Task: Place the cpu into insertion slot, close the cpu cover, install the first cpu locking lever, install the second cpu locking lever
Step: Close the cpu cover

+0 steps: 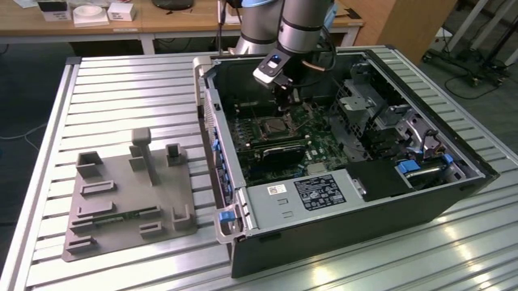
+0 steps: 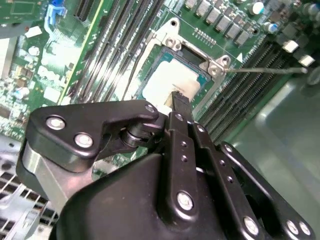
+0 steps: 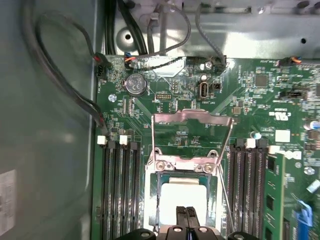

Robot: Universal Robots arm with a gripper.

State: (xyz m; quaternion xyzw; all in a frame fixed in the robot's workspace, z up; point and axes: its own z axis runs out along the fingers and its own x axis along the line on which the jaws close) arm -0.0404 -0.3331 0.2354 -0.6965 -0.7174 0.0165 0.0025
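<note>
The cpu [image 3: 182,196] [image 2: 167,80], a pale silvery square, lies in the insertion slot [image 3: 159,200] [image 2: 150,75] on the green board inside the open computer case [image 1: 340,218]. The cpu cover [image 3: 192,118] is swung open and rests on the board beyond its hinge [image 3: 185,163]. Thin wire locking levers [image 3: 223,197] [image 2: 265,70] stand released beside the socket. My gripper [image 3: 187,210] [image 2: 179,97] [image 1: 284,106] is shut, its black fingertips together right over the cpu's near edge, a few centimetres above it. Nothing shows between the fingers.
Black memory slots [image 3: 120,190] [image 3: 250,185] flank the socket. Cables [image 3: 60,85] run along the case wall. A drive cage [image 1: 364,109] and power supply [image 1: 307,194] crowd the case. A grey fixture plate [image 1: 130,194] lies on the slatted table [image 1: 121,85].
</note>
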